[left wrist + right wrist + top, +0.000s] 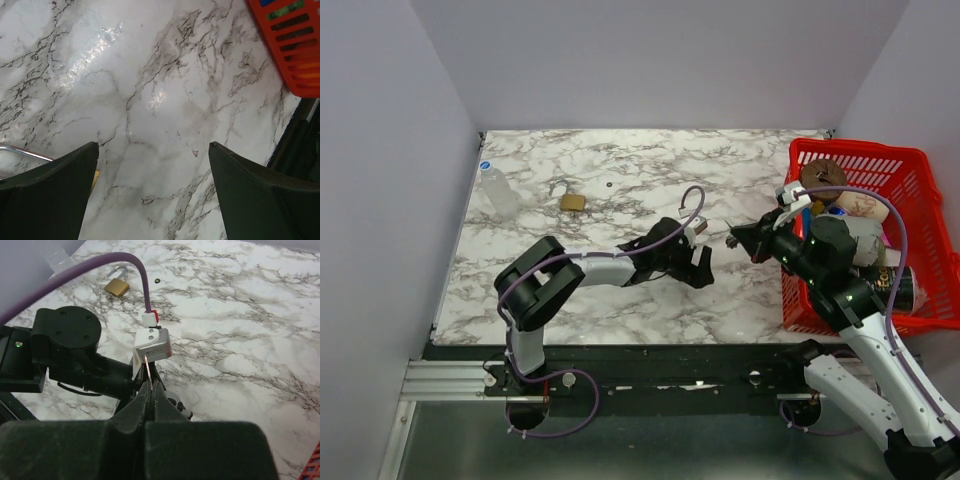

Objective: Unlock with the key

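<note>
left tool (701, 264): held low over the marble worktop (620, 160), fingers spread wide, nothing between them.
right tool (151, 386): fingers pressed together and clamped on the key (148, 369); a thin blade is seen projecting from the tips, just beside the left arm's wrist.
red basket (910, 165): set at the right edge of the worktop, filled with assorted items.
padlock (572, 202): brass body, laid on the far left of the worktop, well apart from both tools.
small dark object (608, 184): noted near the padlock.
</note>
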Robot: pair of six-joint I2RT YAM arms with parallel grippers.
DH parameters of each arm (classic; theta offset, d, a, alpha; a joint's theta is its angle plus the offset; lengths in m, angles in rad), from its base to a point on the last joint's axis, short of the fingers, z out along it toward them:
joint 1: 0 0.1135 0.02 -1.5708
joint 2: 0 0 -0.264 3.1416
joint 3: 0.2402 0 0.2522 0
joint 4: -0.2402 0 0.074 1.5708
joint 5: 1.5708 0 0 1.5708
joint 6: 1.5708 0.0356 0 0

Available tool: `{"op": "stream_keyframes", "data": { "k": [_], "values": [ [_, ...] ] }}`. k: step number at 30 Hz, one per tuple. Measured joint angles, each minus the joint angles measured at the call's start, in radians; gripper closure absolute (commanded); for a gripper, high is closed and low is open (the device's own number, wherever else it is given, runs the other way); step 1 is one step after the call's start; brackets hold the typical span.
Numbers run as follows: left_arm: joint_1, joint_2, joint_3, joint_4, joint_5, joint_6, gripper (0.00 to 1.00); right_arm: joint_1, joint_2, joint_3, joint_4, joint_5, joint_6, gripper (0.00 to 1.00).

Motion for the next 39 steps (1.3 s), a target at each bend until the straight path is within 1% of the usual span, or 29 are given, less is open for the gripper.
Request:
{"op": "stream_keyframes", "data": {
  "k": [3, 7, 10, 12, 17, 23, 30, 36, 39],
  "values": [
    [-0.001, -0.057, -0.026, -0.003, -0.032, -0.002, 0.02, 0.000, 0.000, 0.000, 0.000, 0.000, 0.000, 0.99],
    [-0.011, -0.166, -0.039, -0.043, -0.157, -0.021, 0.01, 0.000, 0.000, -0.005, 0.000, 0.000, 0.001, 0.99],
    [-0.019, -0.239, -0.033, -0.119, -0.270, -0.074, 0.01, 0.000, 0.000, -0.011, 0.000, 0.000, 0.004, 0.99],
    [-0.027, -0.251, -0.011, -0.193, -0.334, -0.120, 0.01, 0.000, 0.000, -0.015, 0.000, 0.000, 0.008, 0.99],
    [-0.074, -0.210, 0.040, -0.361, -0.434, -0.231, 0.01, 0.000, 0.000, -0.028, 0.000, 0.000, 0.011, 0.99],
    [-0.103, -0.107, 0.066, -0.444, -0.448, -0.304, 0.01, 0.000, -0.018, -0.035, 0.000, 0.000, 0.012, 0.99],
    [-0.104, -0.043, 0.133, -0.480, -0.456, -0.298, 0.01, 0.000, -0.041, -0.040, 0.001, 0.001, 0.012, 0.99],
    [-0.104, 0.031, 0.227, -0.505, -0.495, -0.246, 0.01, 0.000, -0.041, -0.042, 0.001, 0.001, 0.012, 0.99],
    [-0.104, 0.055, 0.249, -0.524, -0.516, -0.224, 0.01, 0.000, -0.041, -0.042, 0.001, 0.001, 0.012, 0.99]
  ]
}}
